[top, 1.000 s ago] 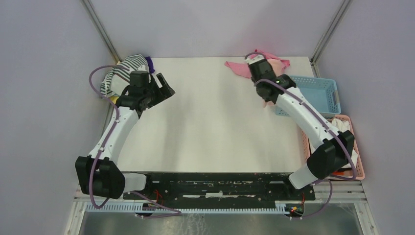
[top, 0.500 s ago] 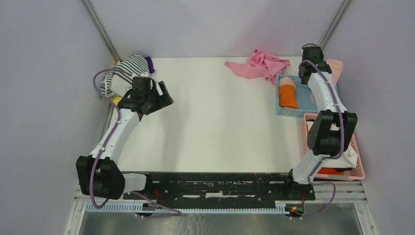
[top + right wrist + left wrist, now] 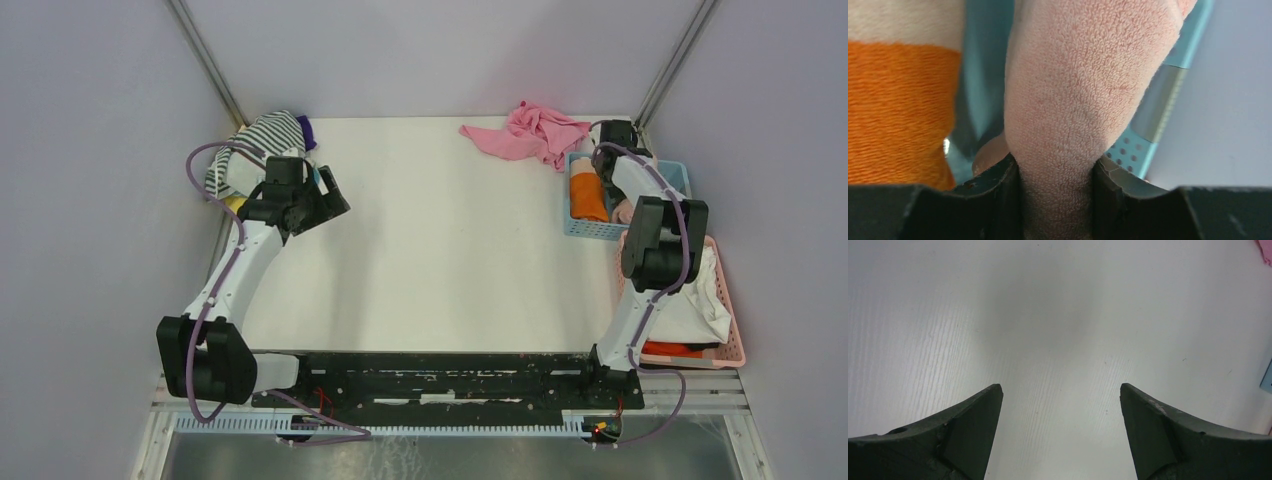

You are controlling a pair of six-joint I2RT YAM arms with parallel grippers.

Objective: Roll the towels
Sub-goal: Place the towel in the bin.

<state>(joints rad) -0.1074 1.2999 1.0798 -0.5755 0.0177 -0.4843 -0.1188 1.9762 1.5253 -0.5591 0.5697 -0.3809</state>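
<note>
Two robot arms reach out over a white table (image 3: pixel 440 260). On the right side, the right pincer (image 3: pixel 1055 170) is squeezing a pale pink towel (image 3: pixel 1083 90) between its two dark fingers (image 3: pixel 973 205), one finger on each side of the soft cloth. That towel looks fat and round like a roll, and it is over a blue basket (image 3: pixel 1143 145) at the far right side of the table. I cannot tell if the towel touches the bottom of the basket. Just beside it, on its left in the wrist view, lies an orange towel (image 3: pixel 898 110) with a white band at one end. From above, the orange towel shows as a neat roll inside the blue basket, along its left side. The left pincer (image 3: pixel 1060 390) is spread wide with nothing in it, and the white table shows between its fingers. It hangs over the far left part of the table, well apart from both towels. A bright pink cloth (image 3: pixel 530 132) lies crumpled at the far edge of the table, near the blue basket. A striped cloth (image 3: pixel 262 138) sits bunched up at the far left corner, just behind the left arm. A pink basket (image 3: pixel 742 350) stands on the near side of the blue one, and a white cloth (image 3: pixel 700 310) lies in it.
</note>
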